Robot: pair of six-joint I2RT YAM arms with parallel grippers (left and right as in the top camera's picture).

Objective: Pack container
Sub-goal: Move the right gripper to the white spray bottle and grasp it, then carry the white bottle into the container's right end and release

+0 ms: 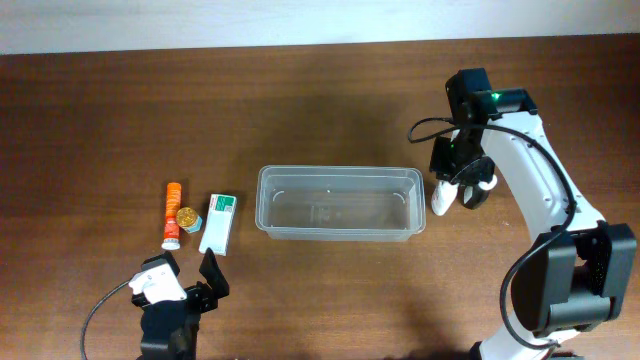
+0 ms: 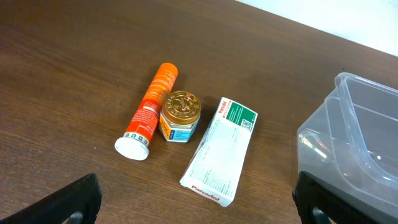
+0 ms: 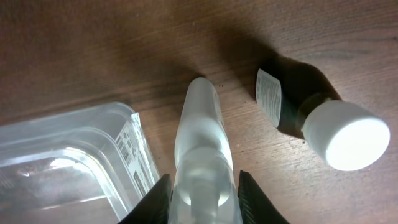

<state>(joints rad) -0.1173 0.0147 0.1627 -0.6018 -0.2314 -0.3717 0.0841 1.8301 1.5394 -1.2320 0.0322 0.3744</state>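
Note:
The clear plastic container (image 1: 340, 171) stands at the table's middle and holds nothing; it also shows in the left wrist view (image 2: 323, 124) and the right wrist view (image 3: 127, 118). My right gripper (image 1: 455, 188) is just right of the container's right end. It is shut on a frosted white bottle (image 3: 200, 124), fingers (image 3: 202, 190) on both sides of it. A dark bottle with a white cap (image 3: 336, 134) lies beside it. My left gripper (image 2: 199, 211) is open and empty. It is near an orange tube (image 2: 152, 106), a gold-lidded jar (image 2: 180, 115) and a white-and-green carton (image 2: 221, 152).
The tube (image 1: 172, 214), jar (image 1: 187, 218) and carton (image 1: 219, 222) lie close together left of the container. The dark bottle (image 1: 484, 183) lies under the right arm. The table's far edge meets a white wall at the top.

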